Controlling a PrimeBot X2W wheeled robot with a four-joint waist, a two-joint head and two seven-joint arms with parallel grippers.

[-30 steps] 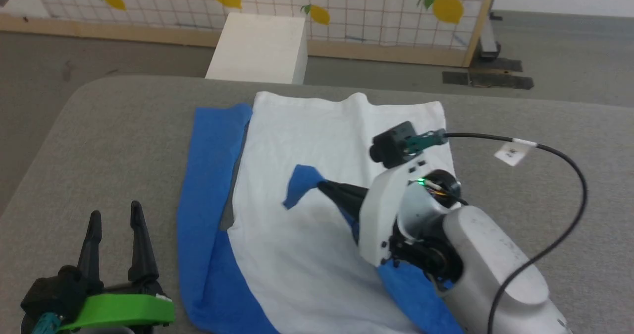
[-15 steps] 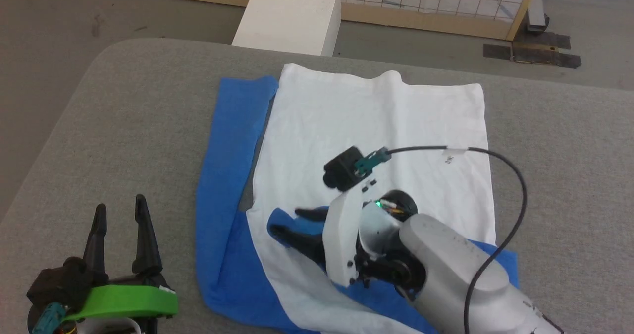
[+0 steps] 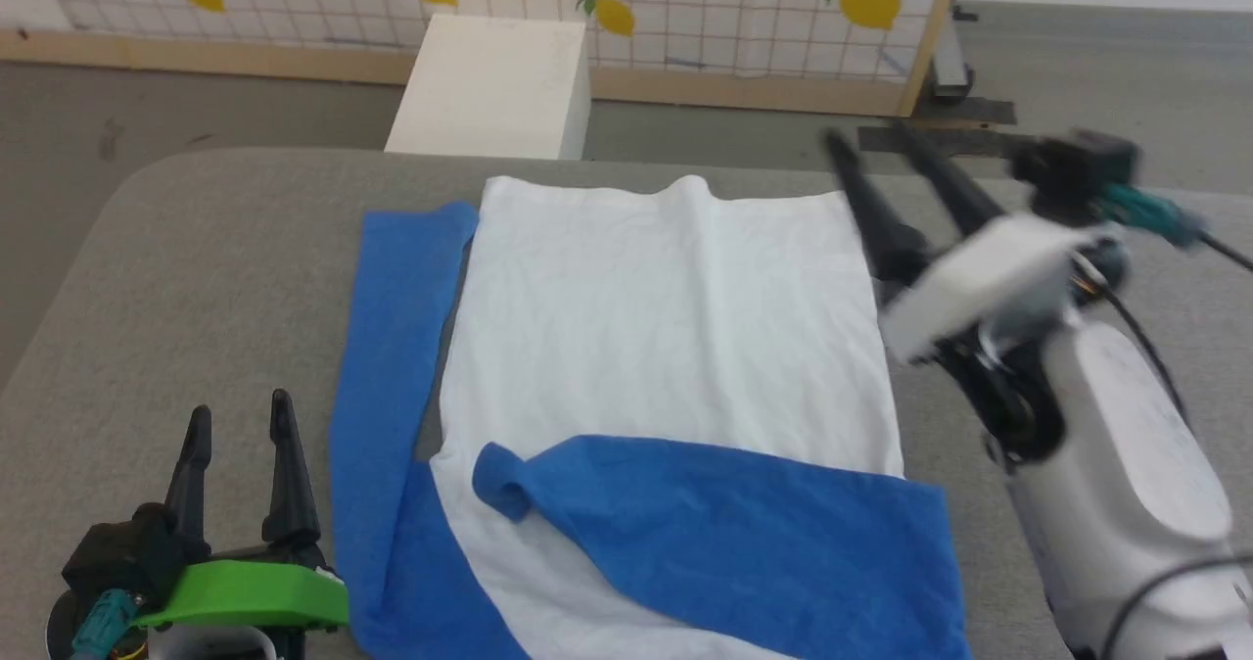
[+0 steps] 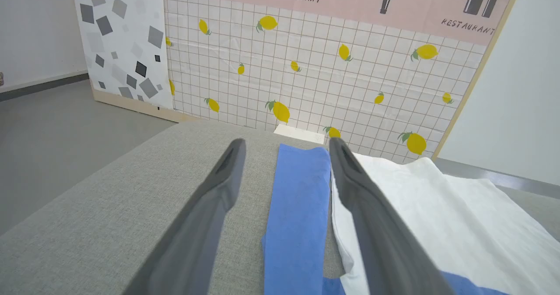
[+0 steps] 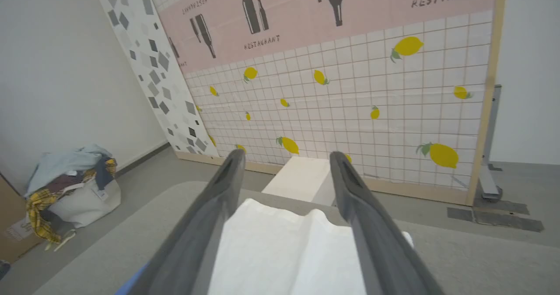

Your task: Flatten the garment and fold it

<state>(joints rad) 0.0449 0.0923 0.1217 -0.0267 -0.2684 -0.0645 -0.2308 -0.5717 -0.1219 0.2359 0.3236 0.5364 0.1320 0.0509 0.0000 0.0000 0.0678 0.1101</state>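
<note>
The raglan shirt [image 3: 666, 327] lay spread on the grey tabletop [image 3: 196, 278]. Its right-hand sleeve [image 3: 744, 523] was laid across the near part of the white body, apparently as a first fold. The left-hand sleeve [image 3: 401, 327] ran straight along the left edge, probably the next to fold. The right gripper [image 3: 869, 141] hung raised beside the shirt's right edge, fingers apart and empty. The left gripper [image 3: 242, 407], fingers also apart, rested near left, close to that sleeve.

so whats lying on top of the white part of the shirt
One blue sleeve lies folded across the near part of the white body, its cuff curled over. The fabric beneath that sleeve is covered, so how it lies cannot be seen.
</note>
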